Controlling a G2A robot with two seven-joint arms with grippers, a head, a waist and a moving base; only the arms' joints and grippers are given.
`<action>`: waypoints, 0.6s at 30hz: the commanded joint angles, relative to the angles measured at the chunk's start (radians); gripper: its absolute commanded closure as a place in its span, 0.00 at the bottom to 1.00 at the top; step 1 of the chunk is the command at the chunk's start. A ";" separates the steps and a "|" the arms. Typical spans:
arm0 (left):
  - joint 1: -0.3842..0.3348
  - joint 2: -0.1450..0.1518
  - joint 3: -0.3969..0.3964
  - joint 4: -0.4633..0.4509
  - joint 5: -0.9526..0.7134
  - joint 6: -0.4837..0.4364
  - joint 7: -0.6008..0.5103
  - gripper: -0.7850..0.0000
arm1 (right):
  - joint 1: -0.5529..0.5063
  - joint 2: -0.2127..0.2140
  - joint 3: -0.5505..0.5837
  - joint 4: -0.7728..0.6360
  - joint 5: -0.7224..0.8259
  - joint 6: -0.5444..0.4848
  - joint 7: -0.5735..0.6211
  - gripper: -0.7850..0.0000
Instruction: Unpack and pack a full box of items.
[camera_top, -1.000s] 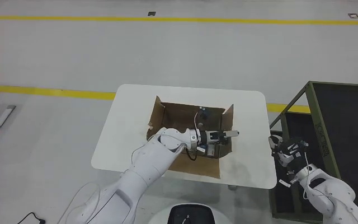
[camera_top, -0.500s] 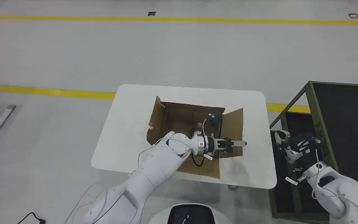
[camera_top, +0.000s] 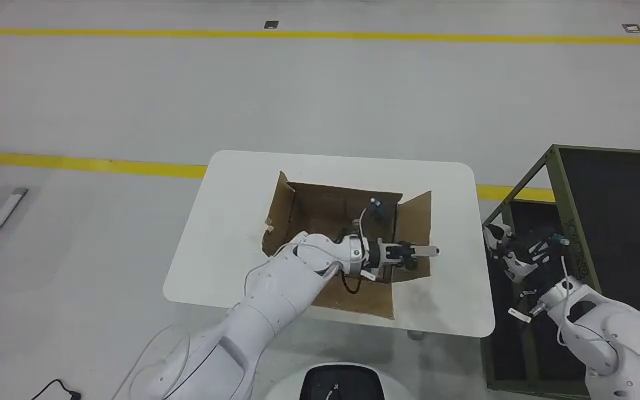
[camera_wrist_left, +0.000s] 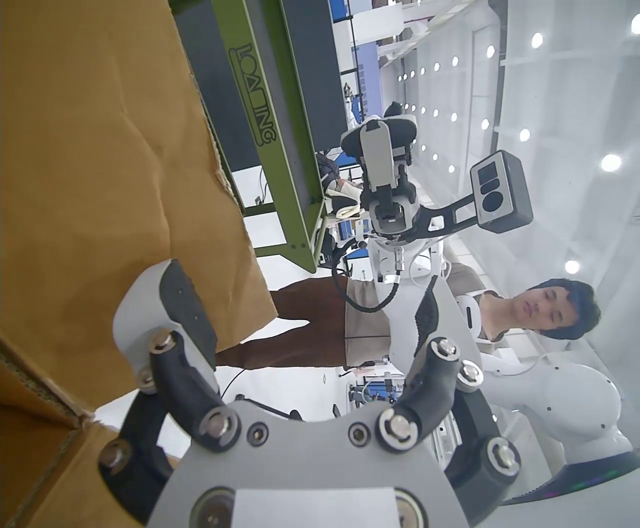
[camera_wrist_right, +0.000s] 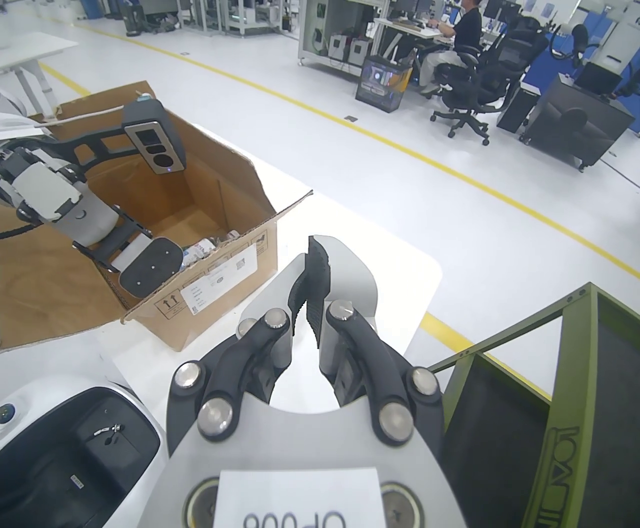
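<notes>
An open cardboard box (camera_top: 330, 210) stands in the middle of the white table (camera_top: 230, 230). My left arm lies across it. The left gripper (camera_top: 425, 249) is open at the box's right side, just past the raised right flap (camera_top: 415, 212). In the left wrist view one finger (camera_wrist_left: 172, 310) sits close against that flap (camera_wrist_left: 110, 175), and the gripper (camera_wrist_left: 300, 315) holds nothing. The right wrist view shows small packets (camera_wrist_right: 200, 247) in the box (camera_wrist_right: 220, 200) beside the left gripper (camera_wrist_right: 137, 260). My right gripper (camera_wrist_right: 312, 265) is shut and empty, off the table's right edge (camera_top: 498, 243).
A green cart (camera_top: 590, 200) with dark panels stands right of the table, close to my right arm (camera_wrist_right: 575, 350). The box's near flap (camera_top: 350, 298) lies flat toward the table's front edge. Bare tabletop shows left and right of the box.
The left gripper swept rightward, pushing the box's right flap outward, then drew back slightly. The right gripper rose a little.
</notes>
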 joint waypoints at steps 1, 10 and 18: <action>-0.003 0.003 -0.006 0.007 0.012 0.004 0.009 0.00 | -0.003 0.000 0.002 0.000 0.001 -0.001 -0.002 1.00; -0.031 0.046 -0.080 0.032 0.048 -0.002 0.030 0.00 | 0.002 -0.002 -0.007 -0.010 0.003 -0.015 0.007 1.00; -0.004 0.099 -0.154 -0.025 0.082 0.023 0.025 0.00 | 0.036 -0.005 -0.040 0.001 -0.001 -0.026 0.023 1.00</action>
